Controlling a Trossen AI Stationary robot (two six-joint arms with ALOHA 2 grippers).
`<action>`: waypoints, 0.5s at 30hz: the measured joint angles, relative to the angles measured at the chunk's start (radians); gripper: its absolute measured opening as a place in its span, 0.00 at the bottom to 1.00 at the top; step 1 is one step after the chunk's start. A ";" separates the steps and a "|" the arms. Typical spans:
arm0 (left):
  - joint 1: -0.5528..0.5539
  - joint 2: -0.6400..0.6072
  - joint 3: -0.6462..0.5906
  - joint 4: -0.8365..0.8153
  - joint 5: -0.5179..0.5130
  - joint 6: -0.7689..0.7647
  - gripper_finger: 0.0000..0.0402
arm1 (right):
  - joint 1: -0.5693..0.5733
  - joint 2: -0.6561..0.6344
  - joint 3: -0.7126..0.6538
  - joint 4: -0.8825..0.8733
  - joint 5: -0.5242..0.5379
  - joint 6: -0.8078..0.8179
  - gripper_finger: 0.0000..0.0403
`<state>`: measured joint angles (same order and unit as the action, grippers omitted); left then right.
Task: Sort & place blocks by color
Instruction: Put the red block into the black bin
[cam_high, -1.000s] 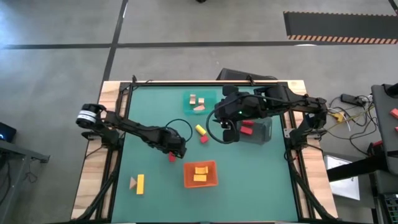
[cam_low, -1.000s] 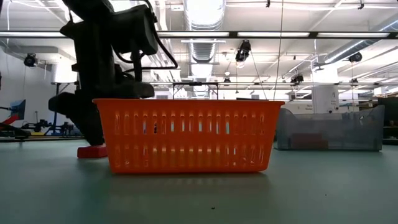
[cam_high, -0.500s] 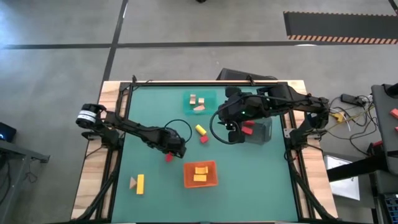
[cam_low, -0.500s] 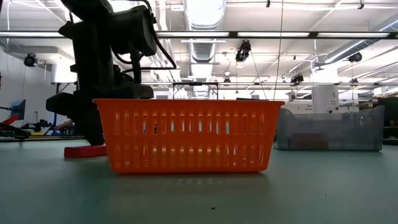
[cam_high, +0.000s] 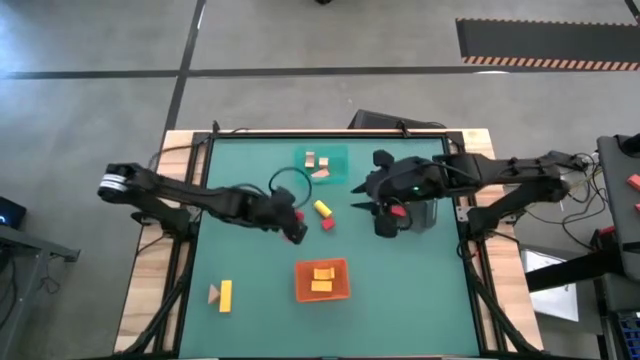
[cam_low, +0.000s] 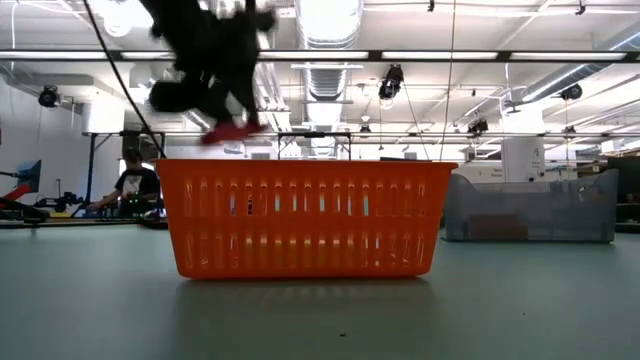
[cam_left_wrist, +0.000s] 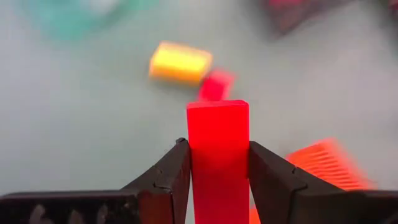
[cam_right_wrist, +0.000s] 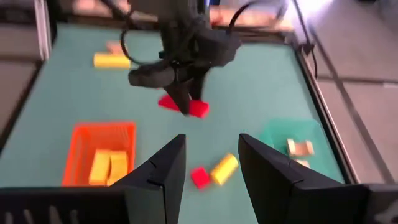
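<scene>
My left gripper (cam_high: 295, 224) is shut on a red bar (cam_left_wrist: 217, 155) and hangs in the air near the table's middle, above and left of the orange tray (cam_high: 322, 281) that holds yellow blocks. My right gripper (cam_right_wrist: 208, 163) is open and hovers at the left edge of the grey tray (cam_high: 420, 212), in which a red block (cam_high: 398, 210) lies. A yellow block (cam_high: 322, 209) and a red cube (cam_high: 327, 223) lie flat on the mat between the grippers. Tan blocks sit in the teal tray (cam_high: 322, 162). My left gripper pinches the red bar between its two fingers (cam_left_wrist: 171, 174), which lie across the bar on its two long sides (cam_left_wrist: 194, 149). In the right wrist view the fingers come from above, pointing down, near the bar's middle (cam_right_wrist: 185, 106). The bar is lifted clear and about level (cam_low: 232, 130).
A yellow bar (cam_high: 226, 294) and a tan wedge (cam_high: 213, 293) lie near the table's near left corner. The low view shows the orange tray (cam_low: 305, 215) close in front and the grey tray (cam_low: 530, 205) behind it to the right. A person (cam_low: 130, 180) sits in the room beyond.
My left gripper, shut on the red bar, has risen from the mat and moved toward the table's far right; the bar is lifted clear, above the orange tray's rim in the low view. My right gripper has shifted slightly toward the grey tray.
</scene>
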<state>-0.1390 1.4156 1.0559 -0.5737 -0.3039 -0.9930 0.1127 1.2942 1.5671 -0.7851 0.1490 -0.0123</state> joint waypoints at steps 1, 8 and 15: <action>0.000 -0.026 0.014 0.032 -0.009 0.055 0.28 | 0.000 -0.028 -0.060 0.080 0.000 0.012 0.34; 0.000 -0.172 0.030 0.506 -0.035 0.395 0.28 | 0.000 -0.131 -0.391 0.582 -0.044 0.120 0.34; 0.002 -0.208 0.027 0.775 -0.045 0.606 0.28 | 0.000 -0.134 -0.572 0.988 -0.104 0.243 0.34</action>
<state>-0.1373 1.2076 1.0828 0.2016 -0.3490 -0.3870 0.1131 1.1606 0.9946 0.2029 0.0448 0.2307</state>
